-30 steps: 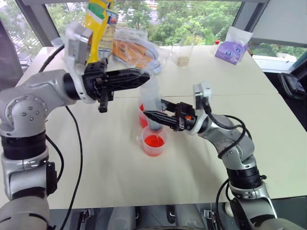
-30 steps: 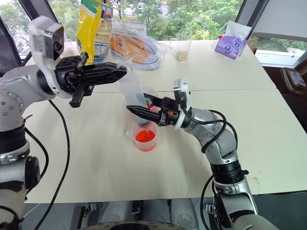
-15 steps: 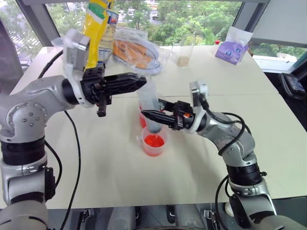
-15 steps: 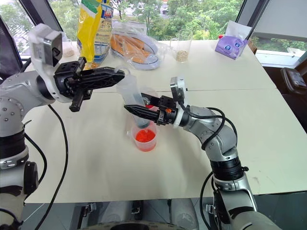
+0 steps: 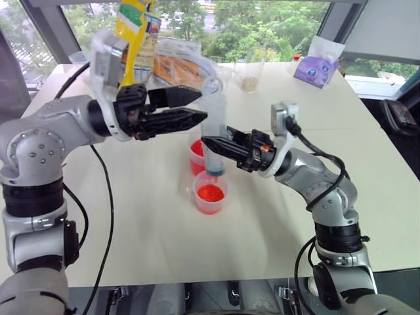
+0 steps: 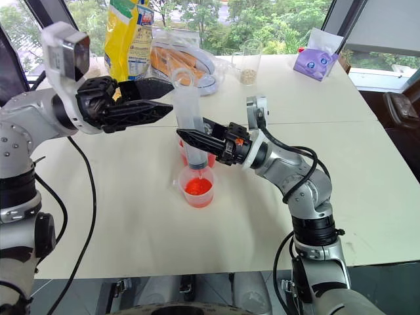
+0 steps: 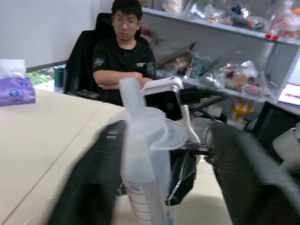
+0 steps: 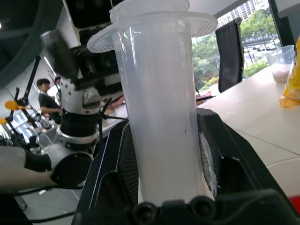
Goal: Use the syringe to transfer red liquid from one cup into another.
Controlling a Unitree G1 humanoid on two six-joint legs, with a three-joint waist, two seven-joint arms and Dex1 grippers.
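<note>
- At the centre of the frame, nearest the camera, the smaller cup [image 5: 210,193] stands on the pale tabletop [image 5: 275,223] with red liquid [image 5: 210,193] in its bottom.
- Just behind it and touching or nearly so, the larger cup [image 5: 196,156] also holds red liquid; much of it is hidden by the syringe.
- The syringe [image 6: 189,121] stands upright over the smaller cup, its nozzle pointing down at the cup's mouth and its wide flange at the top.
- The right claw [image 5: 210,144] reaches in from the right of the frame and is clamped on the lower barrel, one finger on each side, as the right wrist view shows [image 8: 161,122].
- The left claw [image 5: 193,108] comes in from the left at the syringe's upper end, its two fingers spread wide apart; the plunger top stands between them untouched, seen in the left wrist view [image 7: 140,140].
- Farther back, in the upper part of the frame, stand a yellow bag [image 5: 133,33], a clear container of food [image 5: 180,65], a small glass [image 5: 250,69] and a purple tissue pack [image 5: 317,65].
- In the left wrist view a person [image 7: 123,56] sits beyond the tabletop.
</note>
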